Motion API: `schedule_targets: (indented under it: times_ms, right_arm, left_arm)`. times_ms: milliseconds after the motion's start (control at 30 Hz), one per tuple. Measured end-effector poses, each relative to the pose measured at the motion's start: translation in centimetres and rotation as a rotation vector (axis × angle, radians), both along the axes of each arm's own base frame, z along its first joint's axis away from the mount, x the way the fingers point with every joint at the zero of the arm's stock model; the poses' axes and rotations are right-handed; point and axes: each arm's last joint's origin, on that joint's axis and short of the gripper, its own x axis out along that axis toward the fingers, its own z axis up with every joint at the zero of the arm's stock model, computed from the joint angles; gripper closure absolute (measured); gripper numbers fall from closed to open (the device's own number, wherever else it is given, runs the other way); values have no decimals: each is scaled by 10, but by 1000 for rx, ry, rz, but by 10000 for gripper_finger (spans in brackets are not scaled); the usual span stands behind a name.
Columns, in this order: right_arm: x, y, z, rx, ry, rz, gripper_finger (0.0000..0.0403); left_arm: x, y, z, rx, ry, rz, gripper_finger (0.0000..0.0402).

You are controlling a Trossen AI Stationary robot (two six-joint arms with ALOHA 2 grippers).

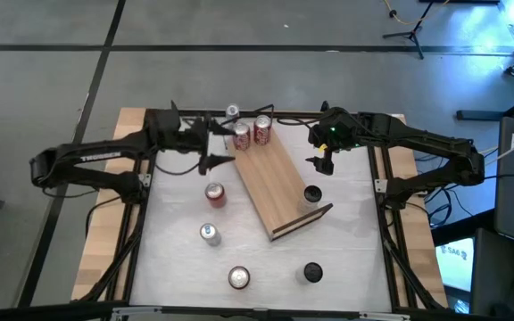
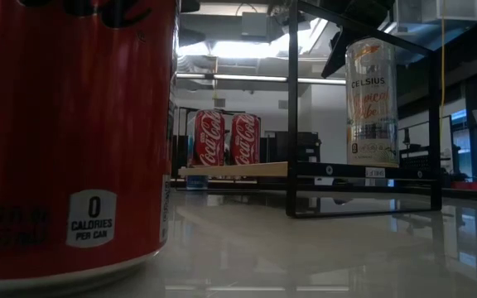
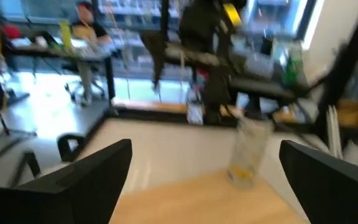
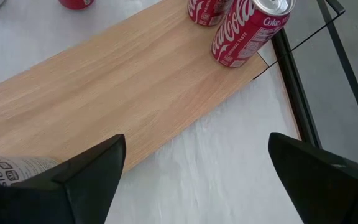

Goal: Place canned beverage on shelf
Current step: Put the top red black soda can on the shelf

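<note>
Both the left tool and right tool gape wide over the shelf, holding nothing.

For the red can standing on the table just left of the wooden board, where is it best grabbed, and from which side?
Grip the red can across the middle of its round wall, approaching from its left with the open left gripper. It stands upright, lid up, with bare table there, while the board crowds its right.

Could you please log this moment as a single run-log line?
shelf: two red cans at far end | left tool: open, empty, beside them | right tool: open, empty, beside shelf | five cans on table
</note>
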Motion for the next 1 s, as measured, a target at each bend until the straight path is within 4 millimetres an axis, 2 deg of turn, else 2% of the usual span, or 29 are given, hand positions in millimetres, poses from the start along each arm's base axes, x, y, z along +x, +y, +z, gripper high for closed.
schedule_targets:
  times_ms: [300,500,633,833,1000]
  right_arm:
    - [0,0,0,18,-6,-25,13]
    - [0,0,0,19,-7,-27,13]
    - [0,0,0,19,-7,-27,13]
    - [0,0,0,20,-7,-27,13]
    - [0,0,0,19,-7,-26,13]
  left_arm:
    - [-1,-35,-13,-3,209,15,3]
    - [-2,-54,-3,48,449,55,3]
    - [-4,-64,7,62,546,70,3]
    - [-2,-74,6,-2,678,63,3]
    - [1,-75,-8,-22,801,72,3]
